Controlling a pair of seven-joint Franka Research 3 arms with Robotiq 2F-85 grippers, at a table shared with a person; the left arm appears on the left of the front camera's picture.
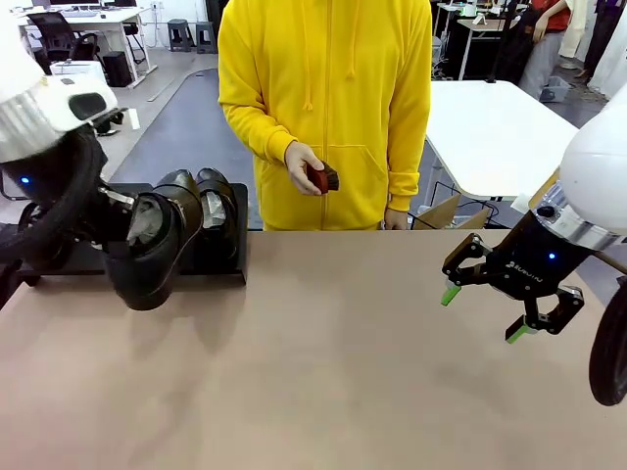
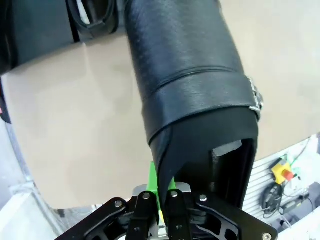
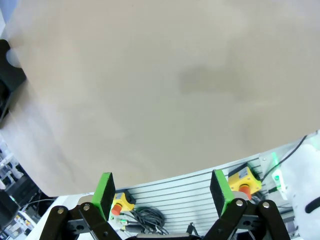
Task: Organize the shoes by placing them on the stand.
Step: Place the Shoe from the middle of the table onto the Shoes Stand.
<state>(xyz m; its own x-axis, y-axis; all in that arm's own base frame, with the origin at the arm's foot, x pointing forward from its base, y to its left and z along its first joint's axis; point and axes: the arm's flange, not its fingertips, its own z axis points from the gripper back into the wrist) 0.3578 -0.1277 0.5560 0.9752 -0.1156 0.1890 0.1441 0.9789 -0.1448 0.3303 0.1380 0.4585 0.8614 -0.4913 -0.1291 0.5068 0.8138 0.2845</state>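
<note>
Left gripper (image 2: 160, 200) has its fingers clamped on the heel collar of a glossy black leather dress shoe (image 1: 147, 257), thin edge pinched between the green pads, so the shoe hangs roughly level, toe away from the robot, just in front of the low matte black flat-topped stand (image 1: 220, 269); my read is that's a carry grip, chosen because the collar is the only thin lip the fingers can bite. In the left wrist view the carried shoe (image 2: 192, 85) shows pebbled leather, a strap with a small silver buckle on its side, and some pale stuffing inside the opening. Two more glossy black shoes (image 1: 201, 201) already sit side by side on the stand, toes away from the robot, behind the carried one. Right gripper (image 1: 509, 292) hovers well apart from the stand, over bare tan counter (image 1: 333, 372), fingers (image 3: 105, 192) spread wide and holding nothing; looks parked out of the way. Person in a yellow hoodie stands across the counter from the stand's right end, hand (image 1: 306, 166) holding a small reddish-brown brush (image 1: 321, 178). Judging by this, the carried shoe is mid-transfer, not yet set down.
</note>
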